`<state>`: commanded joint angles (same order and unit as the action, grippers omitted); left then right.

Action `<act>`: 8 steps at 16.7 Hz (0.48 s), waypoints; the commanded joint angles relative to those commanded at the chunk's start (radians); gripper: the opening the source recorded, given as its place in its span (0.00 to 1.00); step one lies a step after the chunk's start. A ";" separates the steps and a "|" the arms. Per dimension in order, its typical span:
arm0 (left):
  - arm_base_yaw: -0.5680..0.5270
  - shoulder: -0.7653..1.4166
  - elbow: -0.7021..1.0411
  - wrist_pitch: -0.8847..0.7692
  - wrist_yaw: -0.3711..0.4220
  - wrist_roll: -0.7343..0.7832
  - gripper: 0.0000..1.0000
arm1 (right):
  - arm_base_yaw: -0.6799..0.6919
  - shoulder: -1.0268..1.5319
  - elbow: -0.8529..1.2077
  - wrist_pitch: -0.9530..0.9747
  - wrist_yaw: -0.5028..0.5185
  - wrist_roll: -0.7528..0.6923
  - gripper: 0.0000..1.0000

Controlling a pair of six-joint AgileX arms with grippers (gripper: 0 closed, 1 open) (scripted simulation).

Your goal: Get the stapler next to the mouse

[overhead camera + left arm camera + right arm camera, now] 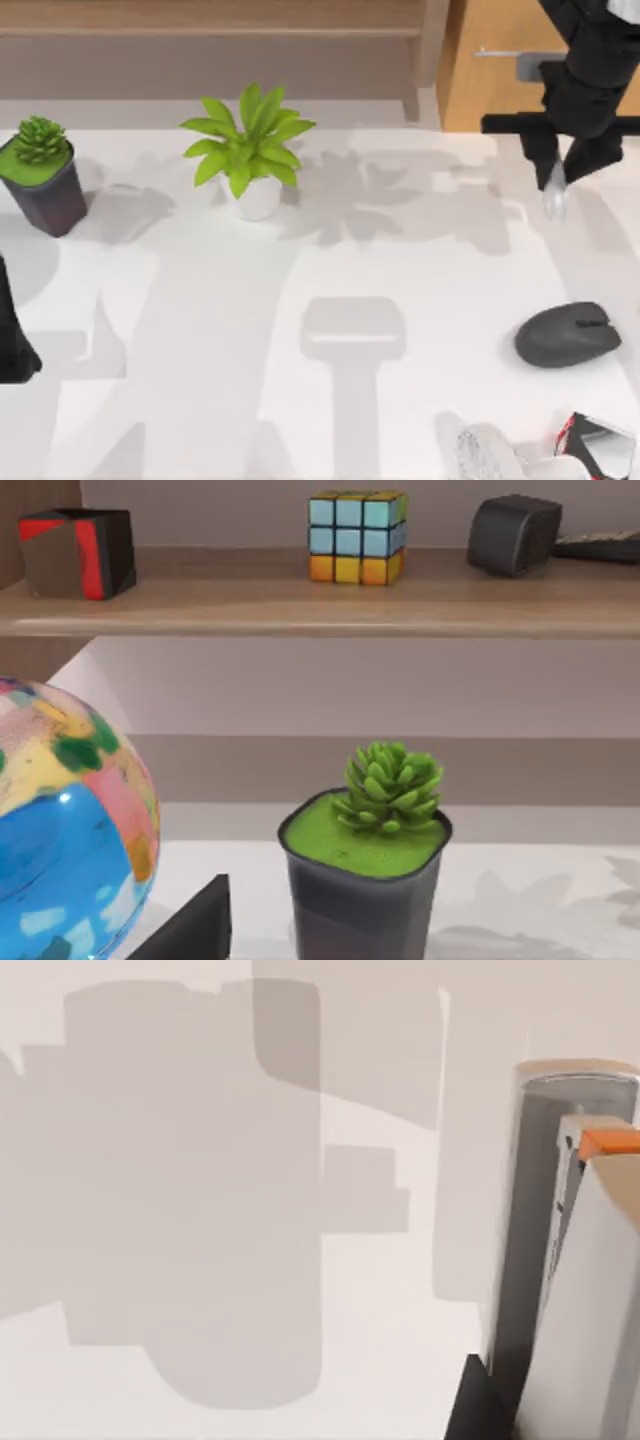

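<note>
Right now I have the right gripper (562, 178) hanging above the table (300, 400), well behind the mouse (568, 335) and almost straight back from it, near the table's far edge. It is clenched on the stapler (553, 203), which shows from above as a pale stub poking down below the dark fingers. In the right wrist view the stapler (590, 1290) is a long silver-grey body with an orange piece at one end, sitting just beside a dark finger (468, 1400), with bare white tabletop and soft shadows under it. So the stapler is off the table and well apart from the mouse, not beside it.

The mouse itself lies flat on the table, dark grey and oval, its scroll wheel toward the table's right edge. Just in front of the mouse, at the near edge, are a red, black and white thing (600, 445) and a clear, glassy thing (485, 450); I cannot tell what either is.

Far to the left of the mouse and farther back stands a leafy plant (250, 150) in a white pot, and farther left again a succulent (42, 170) in a dark pot.

The left gripper (190, 930) is parked far to the left of the mouse, facing the succulent; whether it is clenched or released I cannot tell. Its wrist view also takes in a colourful globe (60, 820) and a shelf (300, 605) carrying a puzzle cube (358, 537).
</note>
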<state>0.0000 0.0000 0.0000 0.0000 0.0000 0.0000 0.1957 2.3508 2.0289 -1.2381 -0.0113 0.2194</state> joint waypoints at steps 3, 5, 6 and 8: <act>0.000 0.000 0.000 0.000 0.000 0.000 1.00 | 0.000 -0.006 0.000 0.009 -0.001 0.000 0.00; 0.000 0.000 0.000 0.000 0.000 0.000 1.00 | 0.001 -0.012 -0.001 0.018 -0.002 0.000 0.00; 0.000 0.000 0.000 0.000 0.000 0.000 1.00 | 0.001 -0.015 -0.002 0.023 -0.002 0.000 0.00; 0.000 0.000 0.000 0.000 0.000 0.000 1.00 | 0.001 -0.023 -0.004 0.035 -0.003 0.000 0.00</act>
<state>0.0000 0.0000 0.0000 0.0000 0.0000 0.0000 0.1970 2.3277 2.0253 -1.2031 -0.0144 0.2192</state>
